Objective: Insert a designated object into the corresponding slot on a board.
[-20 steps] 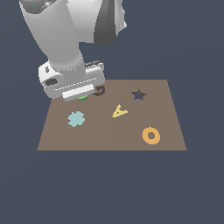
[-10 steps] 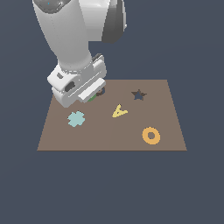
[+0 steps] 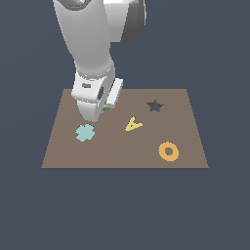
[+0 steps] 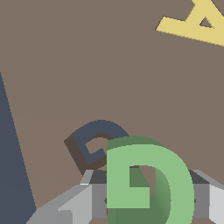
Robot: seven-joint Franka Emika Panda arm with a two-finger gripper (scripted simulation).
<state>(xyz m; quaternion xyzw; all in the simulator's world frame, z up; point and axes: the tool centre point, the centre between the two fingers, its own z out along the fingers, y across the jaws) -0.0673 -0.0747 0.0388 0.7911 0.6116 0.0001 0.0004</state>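
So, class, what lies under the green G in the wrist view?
The dark G slot in the board shows partly; the green G, held in the hand, covers the rest.

Arm (image 3: 95, 58) low over board (image 3: 63, 151); green piece (image 3: 106, 105) barely visible.

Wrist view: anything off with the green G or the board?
One thing: the green G, gripped in the gripper, sits offset from the G-shaped slot, overlapping only its edge and not yet seated. The yellow A lies flat on the board. Nothing looks spilled or damaged.
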